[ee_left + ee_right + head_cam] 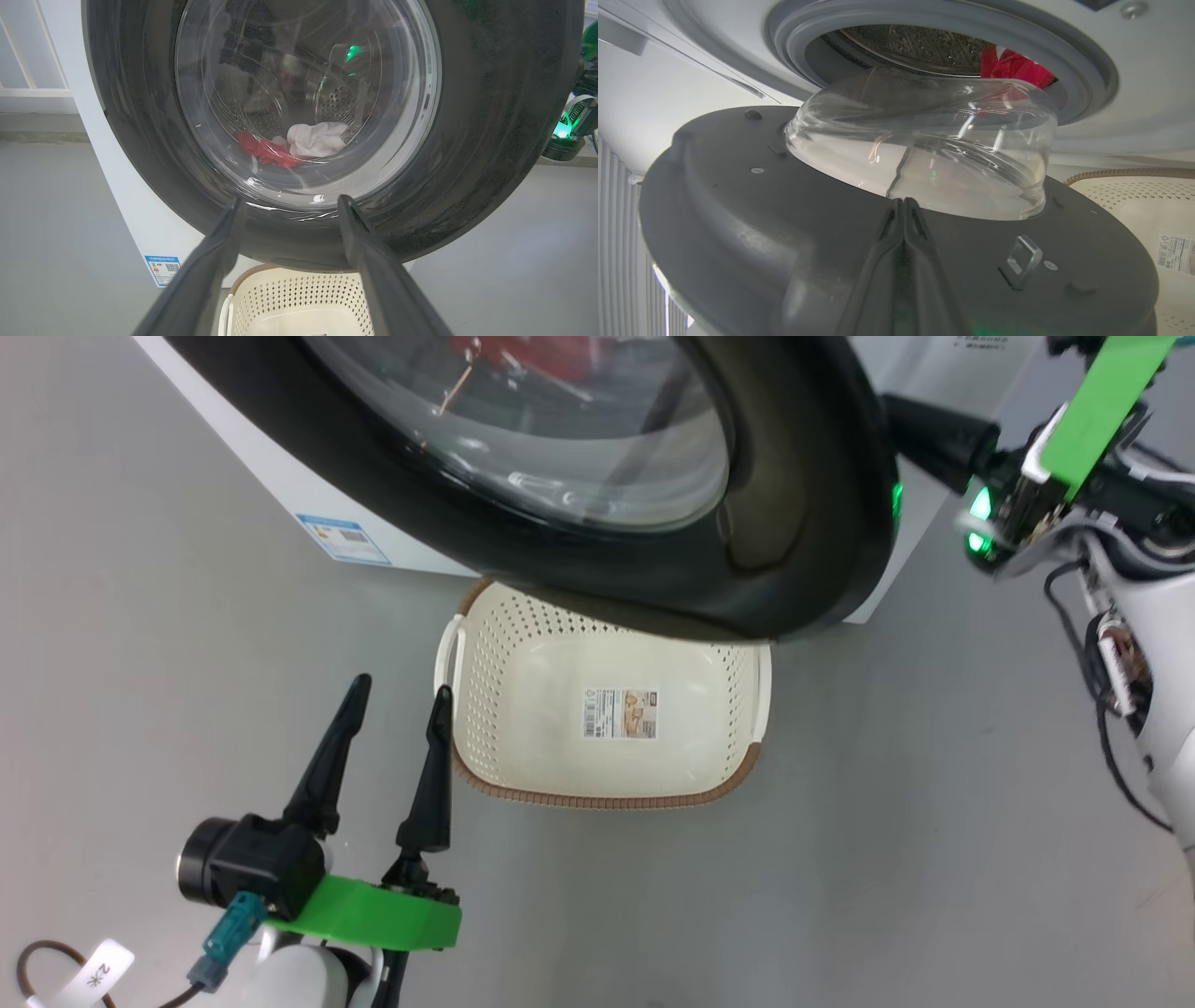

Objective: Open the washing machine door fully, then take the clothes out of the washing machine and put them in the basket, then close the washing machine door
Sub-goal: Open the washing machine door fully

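The washing machine door, black-rimmed with a bulging glass window, stands partly open above the basket. In the right wrist view its grey inner face is ahead, and my right gripper lies shut and empty against it beside the glass bowl. In the head view the right gripper reaches behind the door's edge. My left gripper is open and empty, left of the basket, facing the door's outer side. Red and white clothes lie in the washing machine drum, the red clothes showing past the grey ring.
The cream basket sits on the grey floor right under the door, against the machine's front. A printed sticker marks the machine's lower corner. Bare floor spreads left and right of the basket. The right arm's pale body and cables stand at the right edge.
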